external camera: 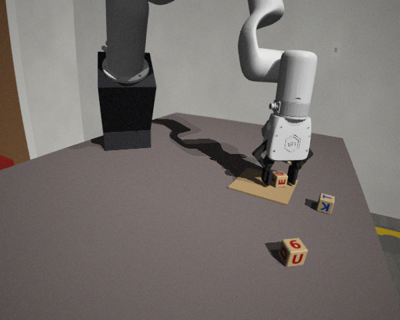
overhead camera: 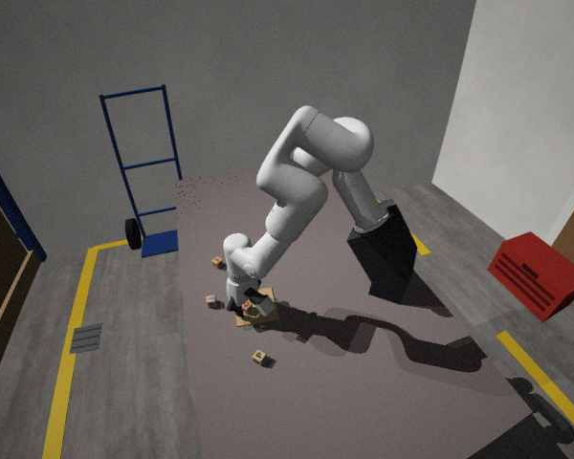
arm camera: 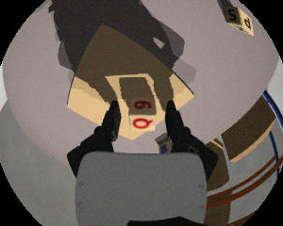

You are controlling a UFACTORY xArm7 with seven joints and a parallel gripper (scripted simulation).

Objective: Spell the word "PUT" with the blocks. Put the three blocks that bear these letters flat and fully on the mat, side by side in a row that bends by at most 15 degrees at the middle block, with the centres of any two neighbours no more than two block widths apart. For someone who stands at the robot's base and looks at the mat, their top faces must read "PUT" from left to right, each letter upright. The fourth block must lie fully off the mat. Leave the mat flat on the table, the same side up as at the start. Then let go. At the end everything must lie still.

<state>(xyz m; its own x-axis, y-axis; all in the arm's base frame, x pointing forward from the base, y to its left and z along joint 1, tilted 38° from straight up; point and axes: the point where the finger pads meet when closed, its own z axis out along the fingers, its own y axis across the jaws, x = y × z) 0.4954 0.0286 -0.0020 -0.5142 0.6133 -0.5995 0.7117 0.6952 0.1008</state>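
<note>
Exterior: block (external camera: 279, 179) between hand's (external camera: 280, 176) fingers.

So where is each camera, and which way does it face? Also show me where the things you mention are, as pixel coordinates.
Top: high up, looking steeply down across the table (overhead camera: 326, 409); the arm (overhead camera: 297, 183) and gripper (overhead camera: 250, 302) show.
Exterior: beside the table, looking over it toward the black pedestal (external camera: 127, 110); parts of the arm (external camera: 297, 75) and the gripper (external camera: 280, 176) show.
Wrist: on the arm's end, looking past the gripper (arm camera: 141, 110) at the mat (arm camera: 91, 101); its black fingers show.
Top and exterior share the pedestal and all of the mat's surroundings.
</note>
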